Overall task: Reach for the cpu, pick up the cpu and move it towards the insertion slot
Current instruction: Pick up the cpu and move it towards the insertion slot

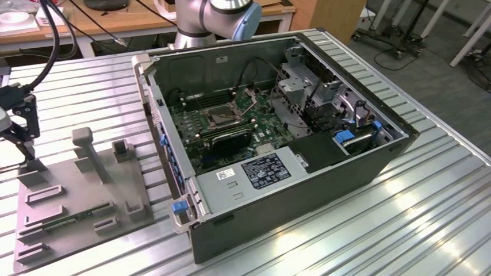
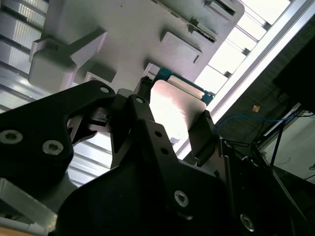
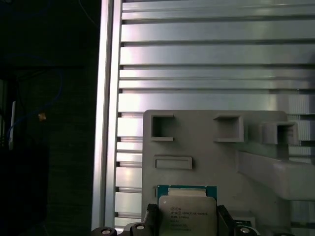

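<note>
The cpu (image 3: 187, 210), a small square chip with a silvery top on a green board, lies at a corner of the grey fixture plate (image 3: 197, 147). My gripper (image 3: 187, 220) straddles it, one black finger pressed against each side edge. The second wrist view shows the same: the cpu (image 2: 170, 93) sits between the two fingertips of the gripper (image 2: 174, 101). In the exterior view the gripper (image 1: 23, 150) hangs low over the fixture plate (image 1: 84, 195) at the far left. The insertion slot (image 1: 217, 118), a silver-framed socket, sits on the green board inside the open computer case.
The open computer case (image 1: 307, 172) lies on the ribbed metal table (image 1: 429, 213), on the exterior view's right of the fixture plate. Grey posts (image 1: 86, 150) and holders rise from the plate, and a narrow green strip (image 1: 73, 218) lies in it. Cables hang near the arm.
</note>
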`<state>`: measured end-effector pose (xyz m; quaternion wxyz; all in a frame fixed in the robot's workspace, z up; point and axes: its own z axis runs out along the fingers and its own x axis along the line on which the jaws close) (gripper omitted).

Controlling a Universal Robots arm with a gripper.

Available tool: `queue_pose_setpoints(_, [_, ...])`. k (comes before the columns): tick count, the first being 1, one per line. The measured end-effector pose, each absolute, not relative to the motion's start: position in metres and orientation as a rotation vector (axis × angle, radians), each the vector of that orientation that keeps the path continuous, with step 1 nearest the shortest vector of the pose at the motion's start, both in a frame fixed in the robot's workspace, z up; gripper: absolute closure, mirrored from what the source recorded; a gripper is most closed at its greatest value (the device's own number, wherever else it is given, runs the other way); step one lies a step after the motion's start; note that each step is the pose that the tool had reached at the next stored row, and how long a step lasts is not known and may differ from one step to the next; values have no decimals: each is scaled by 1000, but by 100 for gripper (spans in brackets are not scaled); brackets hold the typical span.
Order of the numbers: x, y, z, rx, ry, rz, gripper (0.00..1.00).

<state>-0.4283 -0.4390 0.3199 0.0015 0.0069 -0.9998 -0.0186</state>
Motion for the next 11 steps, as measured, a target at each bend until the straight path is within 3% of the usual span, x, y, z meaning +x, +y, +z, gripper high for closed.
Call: queue_pose_setpoints(11, [-422,-439,322,22,-3138,-59,45])
